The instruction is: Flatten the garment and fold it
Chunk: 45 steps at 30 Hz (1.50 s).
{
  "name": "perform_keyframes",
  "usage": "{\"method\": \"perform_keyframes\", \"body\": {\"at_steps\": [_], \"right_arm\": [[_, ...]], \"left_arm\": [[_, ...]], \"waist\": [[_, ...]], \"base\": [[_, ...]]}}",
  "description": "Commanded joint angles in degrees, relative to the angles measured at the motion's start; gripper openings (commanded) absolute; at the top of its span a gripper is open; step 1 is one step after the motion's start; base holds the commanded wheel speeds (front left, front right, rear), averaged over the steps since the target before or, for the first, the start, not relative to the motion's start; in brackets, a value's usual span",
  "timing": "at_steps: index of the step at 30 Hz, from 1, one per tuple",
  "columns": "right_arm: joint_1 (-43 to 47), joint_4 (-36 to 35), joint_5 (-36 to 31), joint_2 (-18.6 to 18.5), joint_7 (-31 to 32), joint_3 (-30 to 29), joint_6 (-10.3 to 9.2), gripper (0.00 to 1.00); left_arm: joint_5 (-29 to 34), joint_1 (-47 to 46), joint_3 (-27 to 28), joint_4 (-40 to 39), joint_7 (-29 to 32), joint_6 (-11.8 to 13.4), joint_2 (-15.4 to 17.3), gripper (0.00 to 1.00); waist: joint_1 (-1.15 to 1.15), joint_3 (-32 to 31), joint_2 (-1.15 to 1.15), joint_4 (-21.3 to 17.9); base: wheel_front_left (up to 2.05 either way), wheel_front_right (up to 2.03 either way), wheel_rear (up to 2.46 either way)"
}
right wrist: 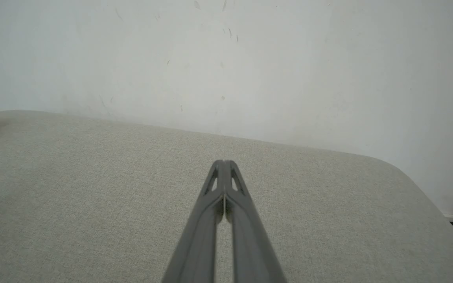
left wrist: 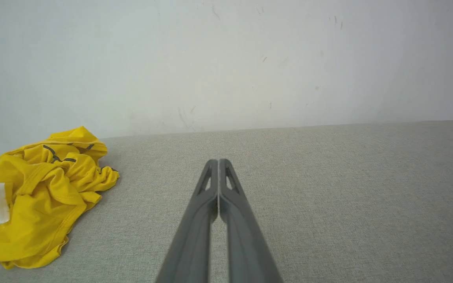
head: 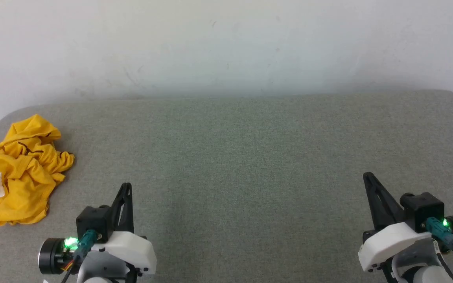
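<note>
**Garment crumpled at desk's left edge; both claws pressed together, empty**

Head view: the yellow garment (head: 22, 173) is seen bunched on the grey desk (head: 230, 157), near the left claw (head: 126, 185) and well apart from the right claw (head: 368, 175).
Left wrist view: the fingers are met at the tips, with nothing held.
Right wrist view: the same is seen.

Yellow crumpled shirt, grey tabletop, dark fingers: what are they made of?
Crumpled yellow T-shirt: soft knit, likely cotton jersey; matte, limp folds, stitched hem. Grey table cover: woven fabric, heathered weave visible. Dark fingers: matte moulded plastic, probably; cut-out windows near tips.
</note>
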Motion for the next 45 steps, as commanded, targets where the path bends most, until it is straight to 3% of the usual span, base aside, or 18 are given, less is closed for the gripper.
{"method": "perform_keyframes", "body": {"at_steps": [1,8,9,30,45], "right_arm": [[-0.81,0.06,-0.36,0.19,0.03,0.01,-0.11,0.0],[-0.81,0.06,-0.36,0.19,0.03,0.01,-0.11,0.0],[0.01,0.0,0.0,0.0,0.0,0.0,0.0,1.0],[-0.02,0.42,1.91,0.0,-1.97,-0.52,0.0,1.0],[0.22,-0.25,2.65,0.02,-3.76,-0.26,-0.02,1.0]], "left_arm": [[0.38,-0.76,0.23,-0.34,0.01,-0.47,-0.03,0.0],[0.38,-0.76,0.23,-0.34,0.01,-0.47,-0.03,0.0],[0.0,0.0,-0.01,0.01,0.0,0.0,0.0,1.0],[-1.08,0.02,-0.82,0.71,-1.97,0.45,0.0,1.0],[-2.01,0.22,-1.12,0.9,-3.76,0.84,-0.01,1.0]], "waist": [[0.0,0.0,0.0,0.0],[0.0,0.0,0.0,0.0],[0.0,0.0,0.0,0.0],[0.0,0.23,0.0,0.16],[0.0,0.21,0.0,2.56]], "base": [[0.0,0.0,0.0],[0.0,0.0,0.0],[0.0,0.0,0.0],[0.0,0.0,0.0],[0.0,0.0,0.0]]}}
